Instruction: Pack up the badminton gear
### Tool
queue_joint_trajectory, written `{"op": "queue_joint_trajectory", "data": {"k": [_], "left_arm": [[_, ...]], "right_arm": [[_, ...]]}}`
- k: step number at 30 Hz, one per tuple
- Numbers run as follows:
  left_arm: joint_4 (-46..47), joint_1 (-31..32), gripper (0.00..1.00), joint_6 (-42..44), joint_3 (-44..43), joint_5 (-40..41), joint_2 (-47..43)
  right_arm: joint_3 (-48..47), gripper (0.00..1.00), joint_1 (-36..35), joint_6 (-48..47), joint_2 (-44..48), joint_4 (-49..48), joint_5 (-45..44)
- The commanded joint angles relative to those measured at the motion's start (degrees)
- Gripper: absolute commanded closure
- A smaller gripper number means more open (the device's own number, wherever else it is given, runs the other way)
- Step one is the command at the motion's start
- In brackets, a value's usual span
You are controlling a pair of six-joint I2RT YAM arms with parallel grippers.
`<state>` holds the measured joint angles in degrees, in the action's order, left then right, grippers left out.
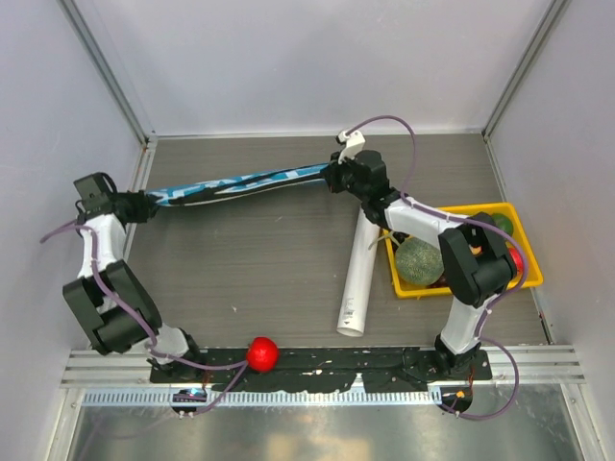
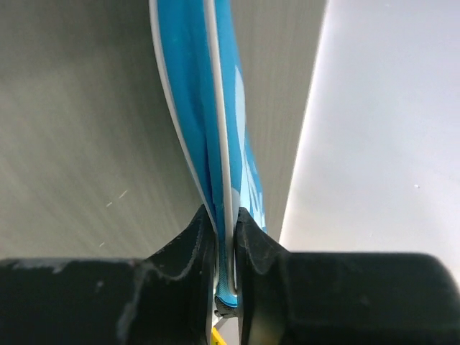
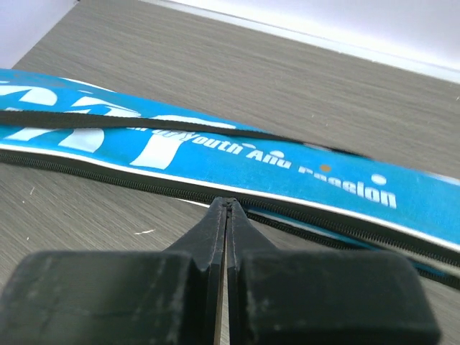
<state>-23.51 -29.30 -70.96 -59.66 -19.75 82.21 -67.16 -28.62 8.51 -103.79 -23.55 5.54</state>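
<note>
Top external: racket bag (image 1: 240, 184) stretched along the far worktop (image 1: 250, 259) — left end effector (image 1: 144, 203) pinches its left end, right end effector (image 1: 332, 178) pressed together at the zip (image 3: 327, 231). Zipping, seemingly — next, a straight pull.

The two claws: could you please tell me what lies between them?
The blue racket bag stretches between them, from the left claw to the right claw; the top external view shows this best.
</note>
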Motion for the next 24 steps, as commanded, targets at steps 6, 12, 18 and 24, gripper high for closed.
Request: {"op": "queue_joint_trajectory", "data": {"k": [6, 12, 18, 24], "left_arm": [[9.0, 2.1, 0.45, 7.8, -11.5, -4.4, 6.6], [-0.5, 3.5, 0.00, 13.2, -12.1, 2.1, 4.1], [-16.9, 7.0, 0.00, 13.0, -17.0, 19.2, 0.4], [-22.9, 9.7, 0.00, 12.4, -21.4, 32.4, -2.6]], "right_arm": [[-3.9, 0.94, 0.2, -3.2, 3.0, 0.9, 0.8], [-2.9, 0.95, 0.1, -0.5, 2.3, 0.7, 0.4], [-2.4, 0.95, -1.4, -0.2, 1.6, 1.3, 0.3], [-1.1, 0.95, -2.2, 1.2, 1.2, 1.1, 0.4]]}}
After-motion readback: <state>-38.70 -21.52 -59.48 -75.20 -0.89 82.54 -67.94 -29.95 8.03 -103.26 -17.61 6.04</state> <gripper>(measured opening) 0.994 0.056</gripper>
